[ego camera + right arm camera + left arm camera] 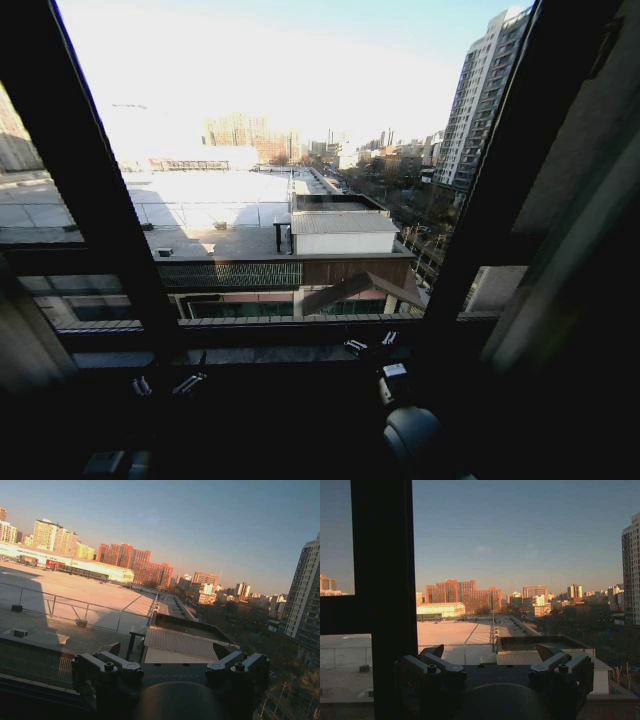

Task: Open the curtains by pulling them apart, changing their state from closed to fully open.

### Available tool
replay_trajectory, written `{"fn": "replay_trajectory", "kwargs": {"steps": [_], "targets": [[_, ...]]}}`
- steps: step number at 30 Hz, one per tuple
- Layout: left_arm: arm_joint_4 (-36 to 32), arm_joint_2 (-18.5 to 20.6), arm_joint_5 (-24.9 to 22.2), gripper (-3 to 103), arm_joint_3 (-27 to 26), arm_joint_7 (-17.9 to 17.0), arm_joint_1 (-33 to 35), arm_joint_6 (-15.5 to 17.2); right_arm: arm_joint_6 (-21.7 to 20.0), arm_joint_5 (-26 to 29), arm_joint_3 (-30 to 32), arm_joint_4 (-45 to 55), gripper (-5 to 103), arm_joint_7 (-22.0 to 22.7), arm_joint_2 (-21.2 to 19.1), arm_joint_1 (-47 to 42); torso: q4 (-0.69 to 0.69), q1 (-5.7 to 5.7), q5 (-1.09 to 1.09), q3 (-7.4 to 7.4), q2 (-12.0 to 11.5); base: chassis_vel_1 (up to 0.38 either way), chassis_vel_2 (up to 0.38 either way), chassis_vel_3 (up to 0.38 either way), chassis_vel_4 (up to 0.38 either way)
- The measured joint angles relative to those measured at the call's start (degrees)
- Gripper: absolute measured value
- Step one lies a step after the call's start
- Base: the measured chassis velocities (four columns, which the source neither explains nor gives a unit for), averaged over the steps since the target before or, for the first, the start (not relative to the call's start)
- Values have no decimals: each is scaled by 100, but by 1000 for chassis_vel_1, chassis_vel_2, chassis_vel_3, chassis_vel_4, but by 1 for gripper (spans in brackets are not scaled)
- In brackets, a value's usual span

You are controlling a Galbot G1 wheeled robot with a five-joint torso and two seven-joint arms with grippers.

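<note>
Both grippers are hanging spread and empty low before the bare window glass — left gripper, right gripper. Curtains are sitting bunched well outboard of the right gripper. Pull looks finished, approx.; next move prob. just retracting arms.

**Much lost in shadow**

In the head view's lower third, both arms sink into darkness. The curtains are cut off by the right edge. In both wrist views the bottom edge crops each gripper's body.
</note>
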Motion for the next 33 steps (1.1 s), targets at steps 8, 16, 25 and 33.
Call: {"fn": "replay_trajectory", "kwargs": {"steps": [8,16,25,33], "targets": [[5,3,0,100,-12,2,33,-63,6,-24,4,4,100,-4,11,-27,-1,0,0,0,0,300,396,-311,-403],[34,14,-9,100,-16,2,32,-102,14,-60,6,19,100,-5,22,-42,-1,0,1,0,0,312,406,-312,-395],[46,-10,-31,100,-81,1,104,-178,45,-143,-66,-45,100,-13,65,-29,0,1,3,0,0,316,396,-312,-386],[20,-62,-19,100,-74,1,109,-185,83,-144,-59,-47,100,-12,38,-31,-1,0,0,0,0,306,392,-300,-400]]}}
